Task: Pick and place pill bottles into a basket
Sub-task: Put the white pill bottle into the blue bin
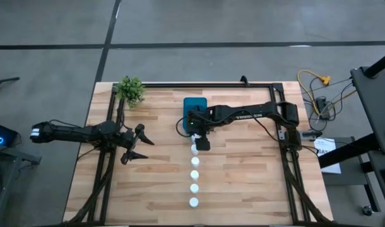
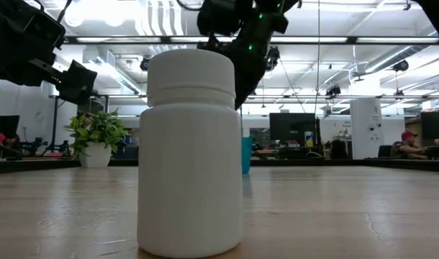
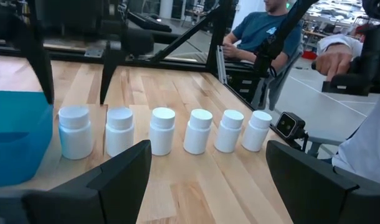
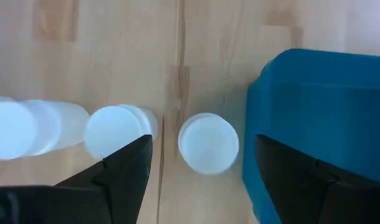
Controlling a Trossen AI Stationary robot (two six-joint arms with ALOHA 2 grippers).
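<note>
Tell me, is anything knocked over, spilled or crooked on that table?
Nothing stands out. The six pill bottles stand upright in one straight row beside the basket, caps on. The right gripper hangs open above the bottle nearest the basket; the left gripper waits open, aside.

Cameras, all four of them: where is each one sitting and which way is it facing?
High view: overhead, straight down on the table; both arms show, right gripper over the row of pill bottles, left gripper waiting aside.
Low view: table height, level toward the room; nearest bottle fills it, arms overhead.
Left wrist view: across the table at six bottles, own open fingers below.
Right wrist view: downward on caps beside the basket, own open fingers.
Shared: the bottles appear in all four.
</note>
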